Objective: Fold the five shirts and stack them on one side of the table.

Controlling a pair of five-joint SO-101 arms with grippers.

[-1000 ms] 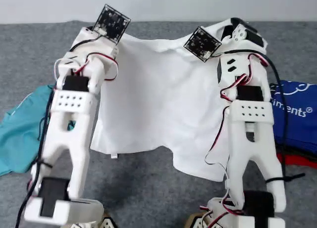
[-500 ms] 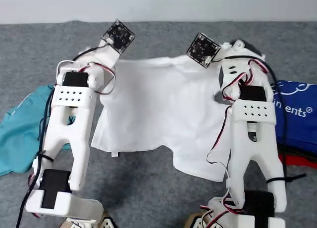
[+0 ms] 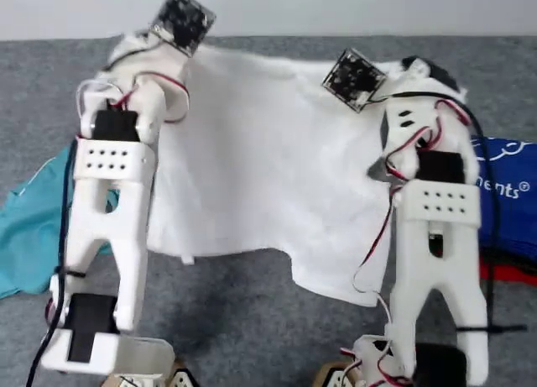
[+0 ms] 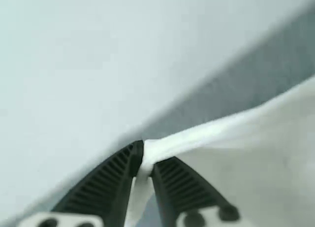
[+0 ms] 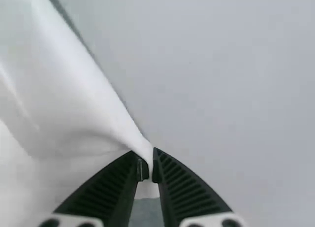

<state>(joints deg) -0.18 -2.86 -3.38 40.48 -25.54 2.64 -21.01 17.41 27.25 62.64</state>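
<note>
Standing behind the two arms, I see a white shirt spread wide across the middle of the grey desk, held by its far edge at two corners. The left claw is closed narrow on a pinch of white cloth, which fans away from its tips in a taut fold, with the pale wall right behind it. The right claw is likewise nipped tight on the shirt's other far corner, the fabric drawn into a point between its ribbed black fingers. From the high view, the shirt's far edge runs close along the back of the desk, just short of the wall, so little room is left on that side. Its near hem lies across the middle of the desk, dipping lower on the right side to a loose corner beside the right arm. Bare grey surface lies open between that hem and the arm bases. A crumpled teal shirt sits at the left edge, partly under the left arm. A blue shirt lies at the right edge over a red one, just beside the right arm.
</note>
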